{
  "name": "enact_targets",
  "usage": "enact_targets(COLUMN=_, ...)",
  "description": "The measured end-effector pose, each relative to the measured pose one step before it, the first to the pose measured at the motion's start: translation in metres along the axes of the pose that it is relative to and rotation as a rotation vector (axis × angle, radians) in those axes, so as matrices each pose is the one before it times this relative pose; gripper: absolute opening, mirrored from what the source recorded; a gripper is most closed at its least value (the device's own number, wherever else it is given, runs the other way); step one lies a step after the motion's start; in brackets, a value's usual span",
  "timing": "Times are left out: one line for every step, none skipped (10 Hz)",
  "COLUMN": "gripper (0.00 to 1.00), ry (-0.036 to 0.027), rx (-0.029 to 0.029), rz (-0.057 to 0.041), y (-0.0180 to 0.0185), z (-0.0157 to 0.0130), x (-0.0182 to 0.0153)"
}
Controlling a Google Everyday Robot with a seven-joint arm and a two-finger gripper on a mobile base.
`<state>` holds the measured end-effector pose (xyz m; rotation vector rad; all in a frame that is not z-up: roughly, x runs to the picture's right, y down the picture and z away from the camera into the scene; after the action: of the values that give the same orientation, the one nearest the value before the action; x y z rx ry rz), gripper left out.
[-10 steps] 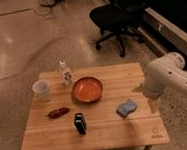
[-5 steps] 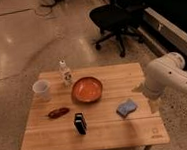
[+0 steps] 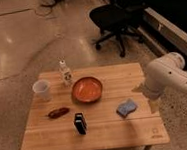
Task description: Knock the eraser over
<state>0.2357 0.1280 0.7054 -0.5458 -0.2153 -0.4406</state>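
The eraser (image 3: 80,123) is a small black block standing upright near the front middle of the wooden table (image 3: 108,135). My white arm (image 3: 163,76) reaches in from the right. Its gripper (image 3: 153,105) hangs at the table's right edge, well to the right of the eraser and just right of a blue sponge (image 3: 126,107). The gripper touches nothing that I can see.
An orange bowl (image 3: 87,89) sits behind the eraser. A clear cup (image 3: 42,90) and a small white bottle (image 3: 65,73) stand at the back left. A reddish-brown item (image 3: 58,112) lies left of the eraser. A black office chair (image 3: 113,17) stands behind the table.
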Motion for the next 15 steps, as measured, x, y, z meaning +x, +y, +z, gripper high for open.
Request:
enact_targets(gripper=0.80, ry=0.00003, rx=0.00002, rz=-0.00010, y=-0.00002, z=-0.00002, x=-0.00001)
enact_targets(gripper=0.80, ry=0.00026, rx=0.00004, rz=0.00002, y=0.00000, z=-0.00014, x=0.00003)
enact_targets(gripper=0.80, ry=0.00017, rx=0.00009, rz=-0.00001, y=-0.00002, z=-0.00008, x=0.00003)
enact_targets(gripper=0.80, ry=0.00003, rx=0.00001, rz=0.00004, y=0.00002, z=-0.00002, x=0.00003)
enact_targets(gripper=0.80, ry=-0.00009, rx=0.00001, rz=0.00003, y=-0.00004, z=0.00000, x=-0.00005)
enact_targets(gripper=0.80, ry=-0.00080, rx=0.00005, rz=0.00011, y=0.00021, z=-0.00027, x=-0.00051)
enact_targets(gripper=0.80, ry=-0.01191, rx=0.01332, rz=-0.00343, y=-0.00274, z=-0.00515, x=-0.00834)
enact_targets(gripper=0.80, ry=-0.01494, rx=0.01536, rz=-0.01225, y=-0.00399, z=-0.00615, x=-0.01610)
enact_targets(gripper=0.80, ry=-0.01230, rx=0.00771, rz=-0.01286, y=-0.00194, z=-0.00310, x=-0.01464)
enact_targets(gripper=0.80, ry=-0.00772, rx=0.00456, rz=-0.01755, y=-0.00205, z=-0.00111, x=-0.01354)
enact_targets(gripper=0.80, ry=-0.00768, rx=0.00500, rz=-0.02762, y=-0.00346, z=0.00092, x=-0.01879)
enact_targets(gripper=0.80, ry=-0.00394, rx=0.00128, rz=-0.01499, y=-0.00186, z=0.00234, x=-0.01095)
enact_targets(gripper=0.80, ry=-0.00390, rx=-0.00128, rz=-0.01698, y=-0.00245, z=0.00463, x=-0.01271)
enact_targets(gripper=0.80, ry=-0.00167, rx=-0.00512, rz=-0.01946, y=-0.00284, z=0.00731, x=-0.01338)
enact_targets(gripper=0.80, ry=0.00012, rx=-0.01034, rz=-0.02095, y=-0.00208, z=0.01014, x=-0.01352)
